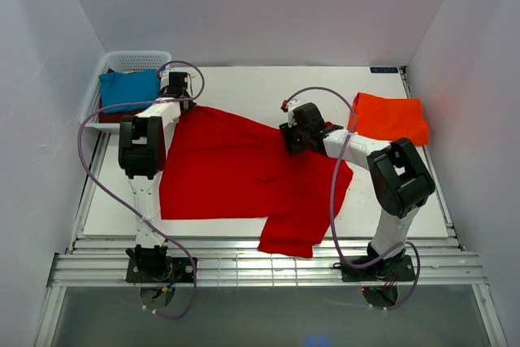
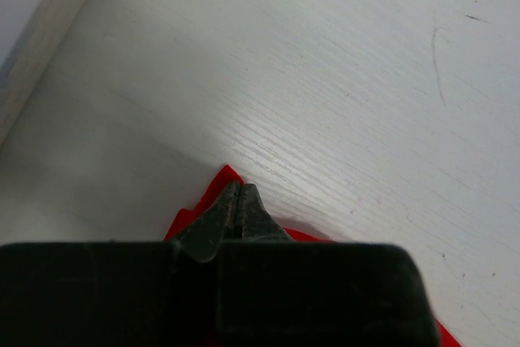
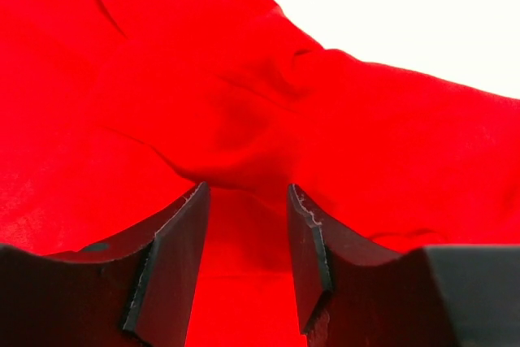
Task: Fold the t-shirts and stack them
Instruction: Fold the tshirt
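Note:
A bright red t-shirt (image 1: 236,172) lies spread over the middle of the table, one part hanging over the near edge. My left gripper (image 1: 184,105) is shut on its far left corner; the wrist view shows the red cloth (image 2: 213,193) pinched between the closed fingertips. My right gripper (image 1: 289,137) is open, low over the shirt's far right edge, with a raised fold of red cloth (image 3: 244,152) just ahead of its fingers (image 3: 175,241). An orange-red t-shirt (image 1: 390,118) lies folded at the back right. A teal-blue t-shirt (image 1: 128,89) lies in the basket over a dark maroon one (image 1: 110,117).
The white mesh basket (image 1: 134,60) stands at the back left corner. White walls enclose the table on three sides. Bare white tabletop (image 1: 244,87) lies behind the red shirt.

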Robot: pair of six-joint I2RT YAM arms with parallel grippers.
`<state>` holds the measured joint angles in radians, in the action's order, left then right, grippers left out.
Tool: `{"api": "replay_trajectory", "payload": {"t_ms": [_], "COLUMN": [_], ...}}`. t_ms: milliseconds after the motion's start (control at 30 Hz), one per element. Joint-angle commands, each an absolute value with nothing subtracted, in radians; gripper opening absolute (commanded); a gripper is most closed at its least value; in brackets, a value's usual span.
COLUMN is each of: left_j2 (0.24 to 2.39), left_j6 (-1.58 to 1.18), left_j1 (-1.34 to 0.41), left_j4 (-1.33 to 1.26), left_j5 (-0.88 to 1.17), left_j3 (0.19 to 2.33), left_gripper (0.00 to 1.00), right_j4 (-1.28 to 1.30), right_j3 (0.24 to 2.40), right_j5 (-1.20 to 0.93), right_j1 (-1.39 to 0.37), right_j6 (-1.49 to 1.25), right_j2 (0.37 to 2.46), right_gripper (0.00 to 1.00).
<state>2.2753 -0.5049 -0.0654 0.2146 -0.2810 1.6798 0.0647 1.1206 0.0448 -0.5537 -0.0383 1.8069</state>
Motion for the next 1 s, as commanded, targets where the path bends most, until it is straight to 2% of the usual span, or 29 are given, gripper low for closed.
{"api": "replay_trajectory", "payload": {"t_ms": [0, 700, 867, 967], "left_j2": [2.227, 2.23, 2.226, 2.226], "left_j6": [-0.497, -0.495, -0.492, -0.491], "left_j1": [-0.058, -0.058, -0.058, -0.058], "left_j4": [0.275, 0.276, 0.275, 0.275], "left_j5": [-0.278, -0.285, -0.29, -0.29], "left_j3": [1.654, 1.651, 1.654, 1.654], "left_gripper": [0.0, 0.0, 0.0, 0.0], "right_j4": [0.015, 0.051, 0.054, 0.057], "right_j3": [1.138, 1.163, 1.166, 1.17], "right_j5": [0.011, -0.115, -0.103, -0.084], "right_j1": [-0.558, -0.578, -0.581, -0.583], "right_j6": [-0.031, -0.055, -0.054, -0.052], "right_j2": [1.77, 1.862, 1.875, 1.871], "right_gripper": [0.49, 0.48, 0.42, 0.33]}}
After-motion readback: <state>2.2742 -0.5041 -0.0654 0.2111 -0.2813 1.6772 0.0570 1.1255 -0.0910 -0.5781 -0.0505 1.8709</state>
